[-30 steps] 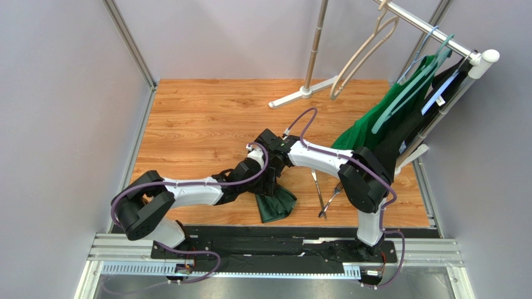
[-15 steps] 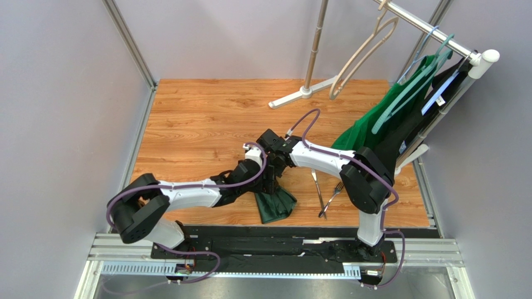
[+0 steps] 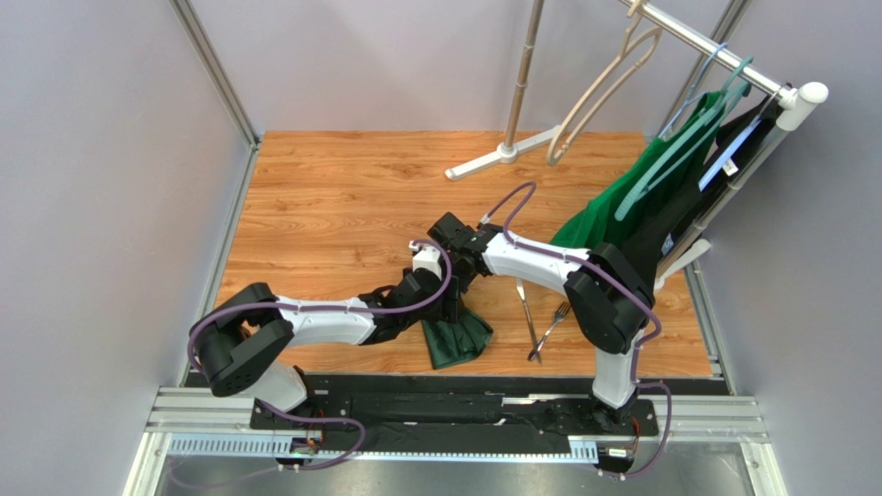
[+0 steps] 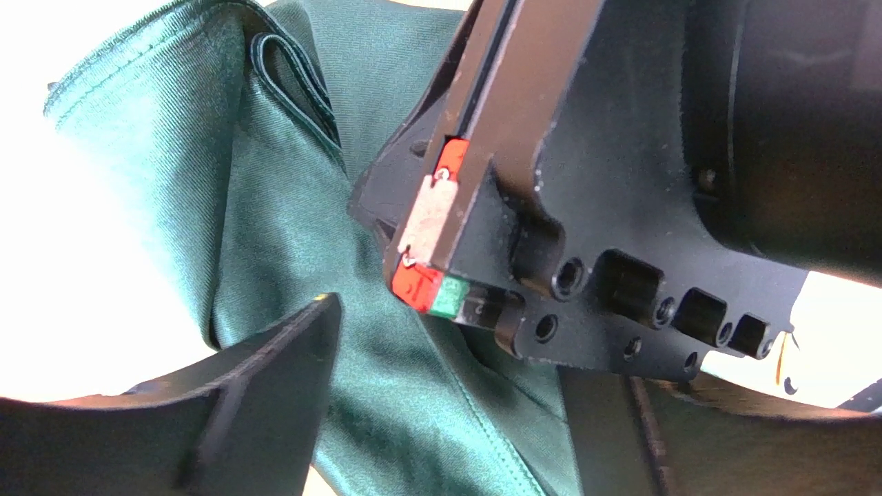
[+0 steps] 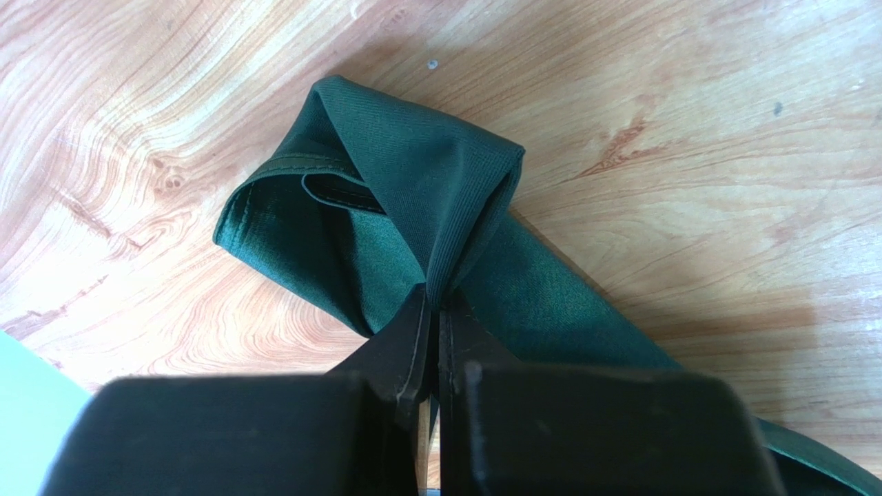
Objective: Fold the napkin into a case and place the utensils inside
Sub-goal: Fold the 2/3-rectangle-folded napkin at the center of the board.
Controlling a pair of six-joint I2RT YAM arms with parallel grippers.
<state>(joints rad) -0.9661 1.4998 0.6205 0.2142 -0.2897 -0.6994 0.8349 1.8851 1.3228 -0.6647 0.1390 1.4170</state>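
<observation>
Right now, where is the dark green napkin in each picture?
Top external: the napkin lies low in the middle, on the wooden table.
Left wrist: it fills the left and middle of the picture.
Right wrist: it sits in the middle, bunched up.
Shared landmark: the right gripper, shut on the napkin's fold, shows in all three.

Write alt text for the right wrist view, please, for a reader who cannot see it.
The right gripper, shut, pinches a bunched fold of the dark green napkin, which lies crumpled on the wooden table. A strip of the cloth trails to the lower right.
</observation>
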